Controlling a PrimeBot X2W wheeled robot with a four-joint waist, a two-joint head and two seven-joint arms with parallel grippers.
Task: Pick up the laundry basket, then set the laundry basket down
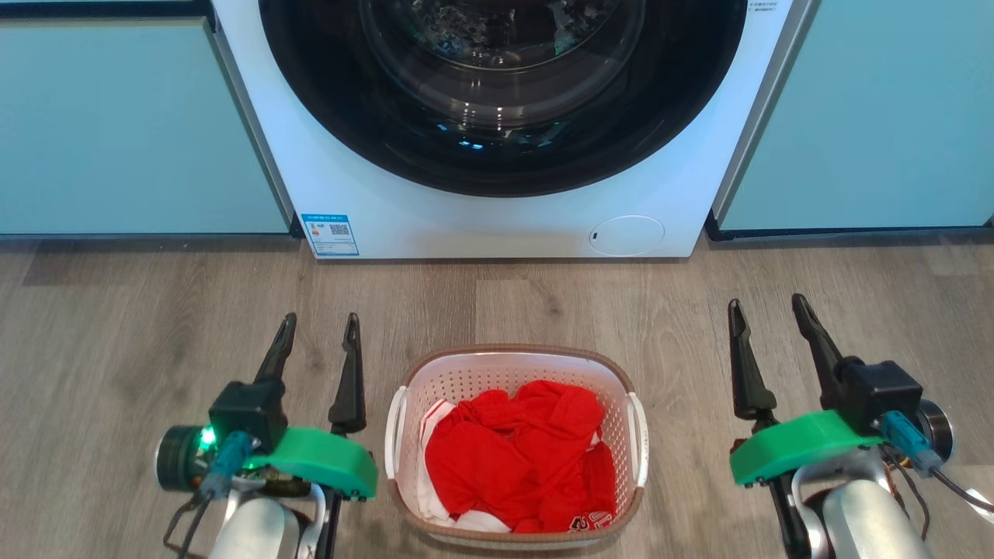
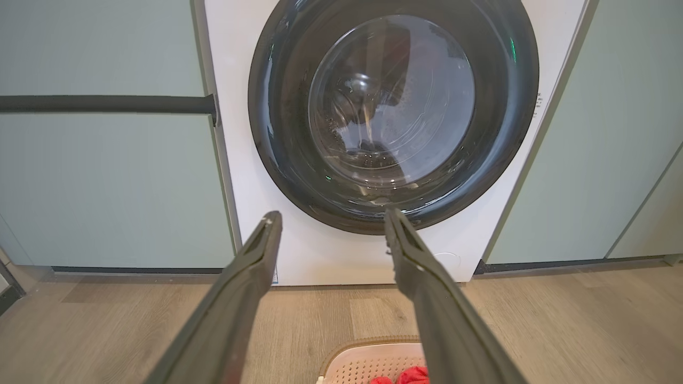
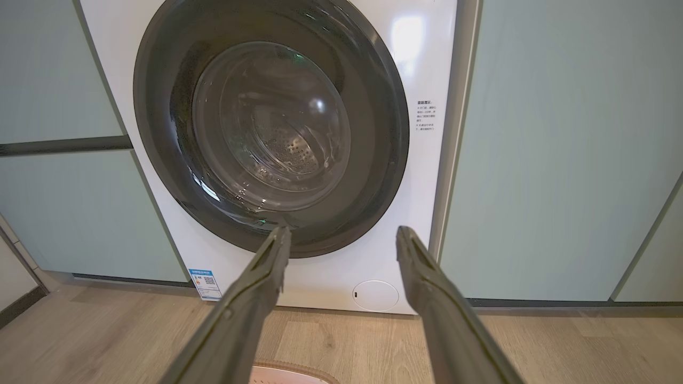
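Observation:
The laundry basket [image 1: 450,374], white and perforated with a brown woven-look rim and two white side handles, stands on the wooden floor low in the head view's middle, with red and white clothes [image 1: 516,458] inside. My left gripper [image 1: 321,320] hovers open just left of it, with nothing between its fingers. My right gripper [image 1: 767,304] is open further off to the basket's right, also holding nothing. The left wrist view catches the laundry basket's far rim [image 2: 363,341] at the bottom edge, beside my left gripper [image 2: 332,215]. A sliver of the basket's rim [image 3: 291,368] lies below my right gripper [image 3: 341,230].
A white front-loading washing machine [image 1: 497,210] with a shut round dark door [image 1: 501,93] stands straight ahead, behind the basket. Pale teal cabinet fronts [image 1: 132,124] flank it on both sides. Bare wood floor [image 1: 497,303] runs between basket and machine.

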